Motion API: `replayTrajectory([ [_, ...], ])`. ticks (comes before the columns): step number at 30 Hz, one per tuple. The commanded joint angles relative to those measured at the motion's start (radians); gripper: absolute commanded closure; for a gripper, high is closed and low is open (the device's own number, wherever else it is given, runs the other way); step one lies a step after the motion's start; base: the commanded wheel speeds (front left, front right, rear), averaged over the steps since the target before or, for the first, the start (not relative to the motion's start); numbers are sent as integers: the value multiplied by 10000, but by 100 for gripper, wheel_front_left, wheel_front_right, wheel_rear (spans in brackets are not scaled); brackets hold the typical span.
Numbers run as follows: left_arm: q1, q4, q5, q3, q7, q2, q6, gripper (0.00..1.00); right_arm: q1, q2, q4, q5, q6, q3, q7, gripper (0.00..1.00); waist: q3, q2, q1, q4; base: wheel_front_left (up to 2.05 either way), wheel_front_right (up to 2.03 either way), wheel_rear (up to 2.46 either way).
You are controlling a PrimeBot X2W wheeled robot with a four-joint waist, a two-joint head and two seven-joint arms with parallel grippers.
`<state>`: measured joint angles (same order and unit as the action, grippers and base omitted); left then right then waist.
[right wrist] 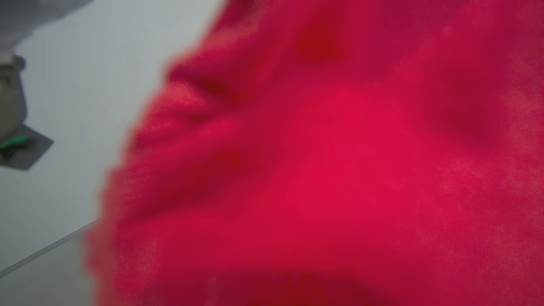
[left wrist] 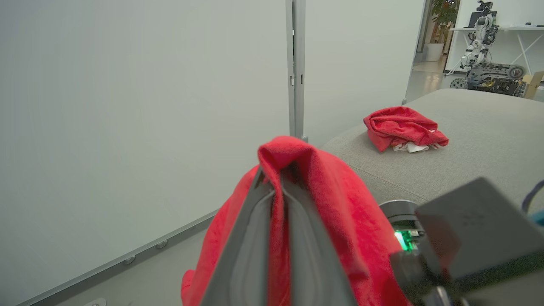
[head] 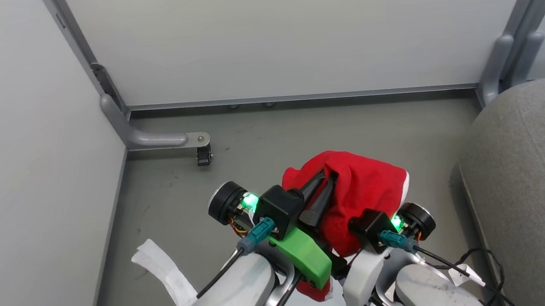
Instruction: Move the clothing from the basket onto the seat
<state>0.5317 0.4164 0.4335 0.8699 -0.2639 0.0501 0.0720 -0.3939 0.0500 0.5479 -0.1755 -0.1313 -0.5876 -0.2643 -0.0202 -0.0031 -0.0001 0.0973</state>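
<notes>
Clearly the carry is the step in hand: one red garment (head: 359, 185) hangs bunched in the air, off the seat (head: 526, 175) and near its rounded corner, above the floor (head: 261, 139). The left hand (head: 328, 177) is clenched on a fold of it, the cloth pinched between its two dark fingers and draped over them. The right hand (head: 372, 224) sits against the side of the bundle nearer the seat. Its fingers are buried in the fabric, seemingly spread wide, and I cannot tell whether they bear any of the weight. A second red garment (left wrist: 401, 127), showing a little white, lies crumpled on top of the seat, well in from its edge, so I judge the task partly done.

The next move, as I read it, calls for closing the right hand on the cloth while the bundle is still above the floor, short of the seat. The left hand can then go slack and leave the cloth to the right hand.

White panels (head: 267, 35) stand beyond the floor, away from the seat, and a grey panel foot (head: 173, 142) rests well apart from it. A black cable (head: 484, 257) loops from the right arm just beside the seat's flank. Nothing solid bars the way. The likelier trouble is loose cloth catching on the left hand at release.
</notes>
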Motion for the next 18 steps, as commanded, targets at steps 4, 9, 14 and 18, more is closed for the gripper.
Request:
replayTrajectory([
  [4, 198, 40, 322, 167, -7, 20, -264, 100, -101, 42, 206, -707, 10, -24, 0, 100, -36, 31, 1, 428, 0, 0, 0],
  [9, 41, 168, 271, -127, -7, 15, -413, 100, 196, 34, 57, -902, 10, 96, 0, 100, -159, 31, 1, 89, 0, 0, 0],
  [14, -213, 246, 100, -510, -7, 20, -503, 0, 551, 44, -168, -829, 10, 455, 0, 100, -199, 31, 1, -711, 0, 0, 0],
  [18, -372, 421, -187, -924, -7, 33, -479, 0, 813, 36, -440, -657, 10, 866, -2, 100, -319, 31, 1, -1782, 0, 0, 0],
])
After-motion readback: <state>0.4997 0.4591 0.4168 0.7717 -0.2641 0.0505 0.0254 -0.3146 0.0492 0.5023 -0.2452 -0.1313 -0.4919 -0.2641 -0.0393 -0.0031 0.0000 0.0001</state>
